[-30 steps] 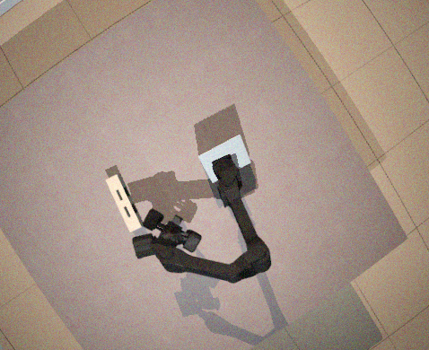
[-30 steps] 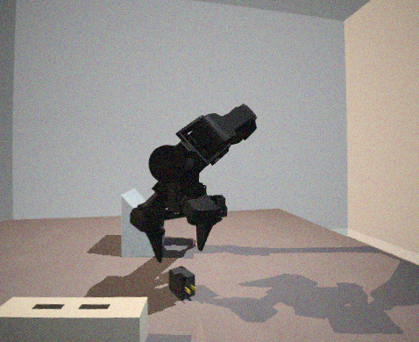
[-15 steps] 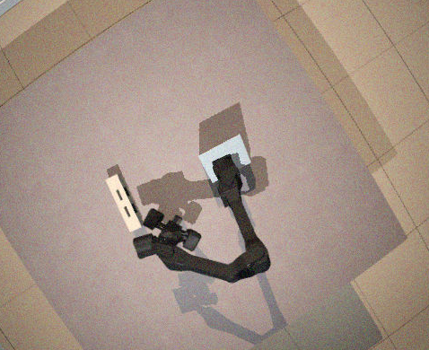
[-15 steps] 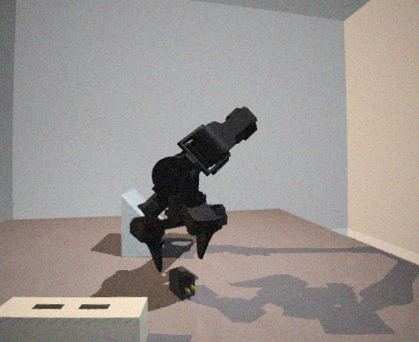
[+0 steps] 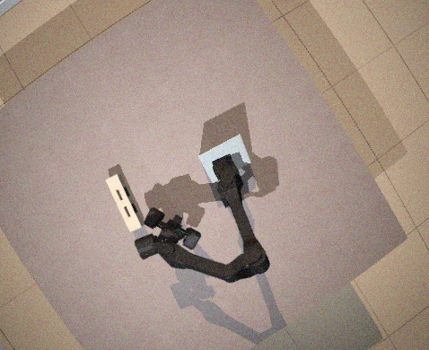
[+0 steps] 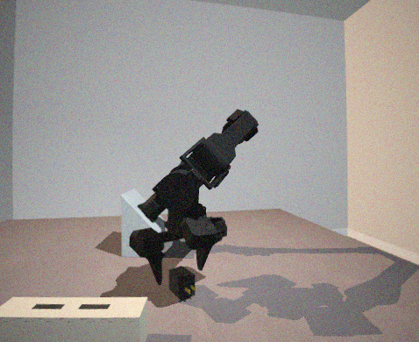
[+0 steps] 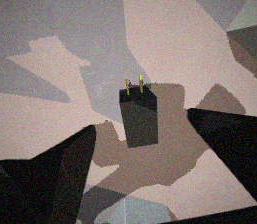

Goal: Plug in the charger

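The black charger (image 6: 181,284) (image 7: 142,125) lies on the table surface. Its two yellow prongs point toward the top of the wrist view and toward the lower right in the exterior view. In the top view I cannot tell it apart from the dark gripper. My gripper (image 5: 173,228) (image 6: 180,276) (image 7: 141,121) is open and empty, pointing down above the charger. In the wrist view the charger appears between the two spread fingertips, lower than they are. The cream power strip (image 5: 134,224) (image 6: 69,328) stands left of the gripper in the top view, with two dark slots on top; it is outside the wrist view.
A pale blue-white wedge block (image 5: 207,158) (image 6: 131,236) (image 7: 138,212) stands at the arm's base, partly behind the arm in the exterior view. Shadows of the arm fall around the charger. Walls stand behind and to the right in the exterior view.
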`<state>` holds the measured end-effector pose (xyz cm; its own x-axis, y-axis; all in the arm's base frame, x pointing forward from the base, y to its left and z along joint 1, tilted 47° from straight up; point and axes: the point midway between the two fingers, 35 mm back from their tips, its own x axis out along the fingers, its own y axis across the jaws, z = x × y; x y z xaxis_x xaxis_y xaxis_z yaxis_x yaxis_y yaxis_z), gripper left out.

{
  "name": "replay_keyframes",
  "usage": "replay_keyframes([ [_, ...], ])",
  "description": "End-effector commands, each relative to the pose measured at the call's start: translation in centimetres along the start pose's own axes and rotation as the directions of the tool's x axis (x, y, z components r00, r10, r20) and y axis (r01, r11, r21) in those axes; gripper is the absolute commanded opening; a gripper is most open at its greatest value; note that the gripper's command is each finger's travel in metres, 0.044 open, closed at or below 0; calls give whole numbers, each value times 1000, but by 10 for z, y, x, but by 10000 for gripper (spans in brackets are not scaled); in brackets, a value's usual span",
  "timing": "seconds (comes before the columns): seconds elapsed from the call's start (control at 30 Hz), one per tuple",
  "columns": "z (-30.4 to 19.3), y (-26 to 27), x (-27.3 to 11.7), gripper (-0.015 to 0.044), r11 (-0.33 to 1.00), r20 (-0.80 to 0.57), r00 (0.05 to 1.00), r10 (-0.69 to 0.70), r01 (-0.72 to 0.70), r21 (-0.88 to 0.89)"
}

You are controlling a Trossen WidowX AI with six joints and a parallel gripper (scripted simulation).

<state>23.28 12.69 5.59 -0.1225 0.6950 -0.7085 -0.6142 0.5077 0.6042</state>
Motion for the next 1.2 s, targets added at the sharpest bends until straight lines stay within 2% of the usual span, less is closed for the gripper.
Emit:
replay_keyframes([
  [0.0,-1,1,7,440,1000,1,1000,5,-5,7],
  [0.43,0,2,24,440,1000,2,1000,8,-8,7],
  [0.83,1,1,21,125,1000,1,1000,3,-3,0],
  [1.03,1,1,21,85,1000,1,1000,3,-3,0],
  [1.13,1,1,17,6,1000,0,1000,3,-3,0],
  [1.17,1,1,15,0,1000,0,1000,2,-2,1],
])
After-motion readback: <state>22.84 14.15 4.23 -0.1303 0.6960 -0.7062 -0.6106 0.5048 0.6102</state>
